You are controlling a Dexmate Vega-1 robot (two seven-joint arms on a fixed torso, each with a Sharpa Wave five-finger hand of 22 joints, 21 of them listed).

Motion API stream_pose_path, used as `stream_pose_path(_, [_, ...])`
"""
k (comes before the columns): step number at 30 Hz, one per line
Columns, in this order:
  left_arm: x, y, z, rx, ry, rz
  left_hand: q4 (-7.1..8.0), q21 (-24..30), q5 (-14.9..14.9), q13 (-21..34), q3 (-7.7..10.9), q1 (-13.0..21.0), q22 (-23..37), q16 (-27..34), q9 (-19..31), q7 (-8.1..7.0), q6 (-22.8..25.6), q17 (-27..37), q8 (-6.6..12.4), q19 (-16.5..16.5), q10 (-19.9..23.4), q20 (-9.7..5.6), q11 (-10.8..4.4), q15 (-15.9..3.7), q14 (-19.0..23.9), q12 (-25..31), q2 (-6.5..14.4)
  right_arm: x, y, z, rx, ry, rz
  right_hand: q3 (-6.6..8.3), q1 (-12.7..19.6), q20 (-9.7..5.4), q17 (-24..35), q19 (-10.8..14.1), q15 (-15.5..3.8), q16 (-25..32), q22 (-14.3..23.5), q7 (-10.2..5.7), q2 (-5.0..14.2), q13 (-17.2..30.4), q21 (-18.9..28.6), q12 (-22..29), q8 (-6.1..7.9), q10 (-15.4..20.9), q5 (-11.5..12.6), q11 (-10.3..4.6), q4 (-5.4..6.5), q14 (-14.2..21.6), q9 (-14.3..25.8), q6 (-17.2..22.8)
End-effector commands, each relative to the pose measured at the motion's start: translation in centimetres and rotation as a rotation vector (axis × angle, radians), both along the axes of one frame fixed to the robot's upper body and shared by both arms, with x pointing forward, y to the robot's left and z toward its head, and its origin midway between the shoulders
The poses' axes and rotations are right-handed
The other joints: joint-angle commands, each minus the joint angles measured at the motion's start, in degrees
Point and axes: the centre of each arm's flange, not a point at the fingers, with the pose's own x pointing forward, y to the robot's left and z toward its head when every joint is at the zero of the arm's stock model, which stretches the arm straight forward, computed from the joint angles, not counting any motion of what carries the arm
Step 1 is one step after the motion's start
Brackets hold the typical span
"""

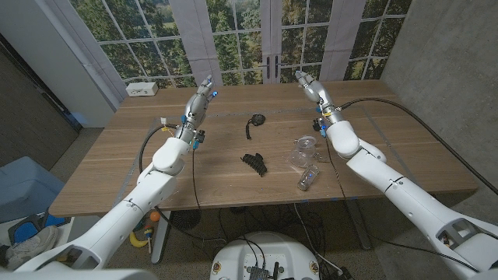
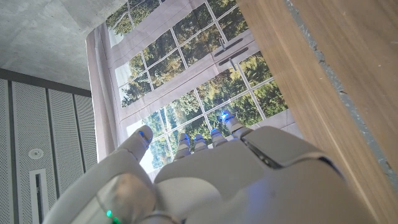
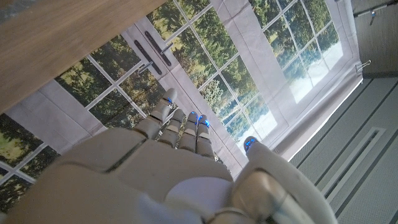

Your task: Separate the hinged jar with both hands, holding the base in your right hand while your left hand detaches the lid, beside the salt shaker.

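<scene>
Wooden table: broad plank top, warm brown, matte grain, a window wall beyond its far edge.

Left hand and right hand: white rounded shells with blue-lit tips, both raised over the table's far half, well apart from each other. Each holds nothing; fingers extended and lying close together, narrow rather than spread, as both wrist views confirm.

White rectangular box: near the far left corner, matte.

Clear glass hinged jar: right of table centre, near the right forearm and well short of the right hand. It looks to be lying with its round mouth or lid facing up; whether the lid sits closed I cannot tell.

Small clear salt shaker: tipped on its side, just beside the jar on the near side.

Black ridged object: centre, dull; identity unclear. Small dark round object with a strap: farther back.

Judged risks: glass is smooth and round, so the base could roll or slip in the right hand's hard fingers. The right hand reaching in could knock the shaker, which would roll freely. Transparent walls make edges hard to judge, so a mis-set grip is likely. Pulling the lid against the hinge off-axis could jerk the base loose.
</scene>
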Motion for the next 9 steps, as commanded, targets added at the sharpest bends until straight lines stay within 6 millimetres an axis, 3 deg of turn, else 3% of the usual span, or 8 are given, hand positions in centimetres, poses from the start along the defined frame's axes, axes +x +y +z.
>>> stream_pose_path(1, [0.5, 0.4, -1.8, -0.024, 0.075, 0.031, 0.22, -0.28, 0.53, 0.13, 0.66, -0.27, 0.08, 0.02, 0.14, -0.15, -0.41, 0.16, 0.07, -0.21, -0.63, -1.37, 0.16, -2.12, -1.49, 0.02, 3.67, 0.7, -2.5, -0.1, 0.199, -0.023, 0.166, 1.22, -0.7, -4.56, -0.39, 1.06, -3.13, 0.64, -0.02, 0.29, 2.24, -0.39, -0.2, 0.31, 0.44, 1.11, 0.12, 0.23, -0.11, 1.03, 0.04, 1.2])
stream_pose_path(9, [0.9, 0.5, -4.2, -0.064, 0.158, 0.056, 0.39, -0.59, 0.64, 0.13, 1.1, -0.4, 0.07, -0.01, 0.13, 0.01, -0.66, 0.13, 0.03, -0.38, -0.85, -1.42, 0.12, -1.98, -1.59, -0.03, 3.57, 2.3, -3.5, 0.0, 0.264, -0.017, 0.235, 2.25, -1.09, -4.52, -0.92, 1.7, -2.9, 0.71, -0.03, 0.68, 2.16, -0.91, -0.41, 0.32, 0.34, 1.63, 0.0, 0.21, -0.2, 1.61, 0.05, 1.62])
